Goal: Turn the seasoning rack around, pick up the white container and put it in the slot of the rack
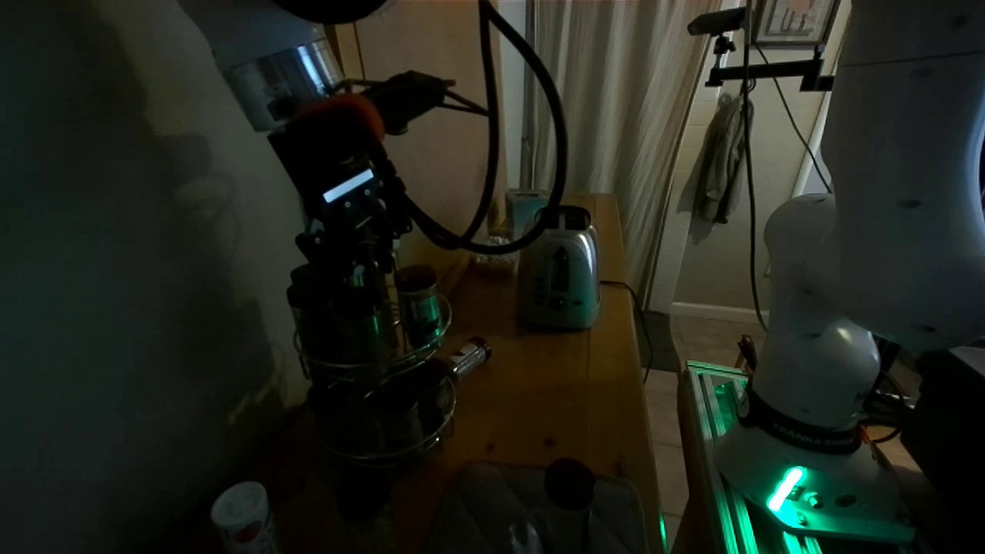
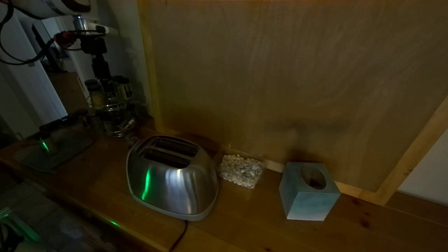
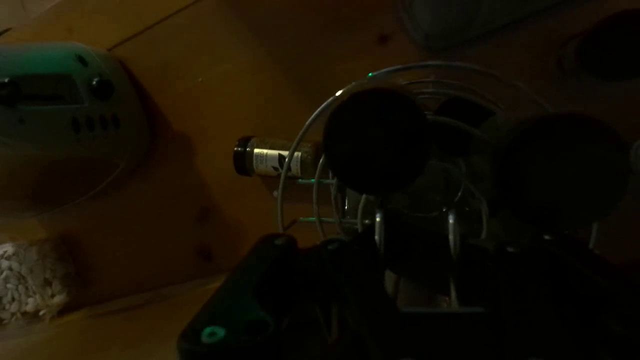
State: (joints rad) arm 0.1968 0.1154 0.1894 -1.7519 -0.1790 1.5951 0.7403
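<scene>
The seasoning rack, a two-tier wire carousel with wire rims [image 1: 449, 319] [image 3: 339, 92], stands by the wall with dark-lidded jars [image 1: 419, 304] in it. Over its top my gripper [image 1: 358, 275] points downward, its tips among the upper jars and the central wires. In the wrist view the gripper [image 3: 417, 230] looks very dark; two shiny wires run at its tips. It is shut, and whether a wire sits between the fingers is too dark to tell. The white container [image 1: 245, 515] stands on the counter at the lower left of an exterior view, apart from the gripper.
A spice jar [image 3: 272, 157] lies on its side beside the rack, toward the silver toaster [image 2: 171, 185]. Pebbles [image 2: 240, 171] and a blue box [image 2: 309, 199] stand farther along. A dark-lidded jar [image 1: 569, 485] is on a grey mat [image 1: 469, 500]. The wall [image 1: 154, 308] rises close behind the rack.
</scene>
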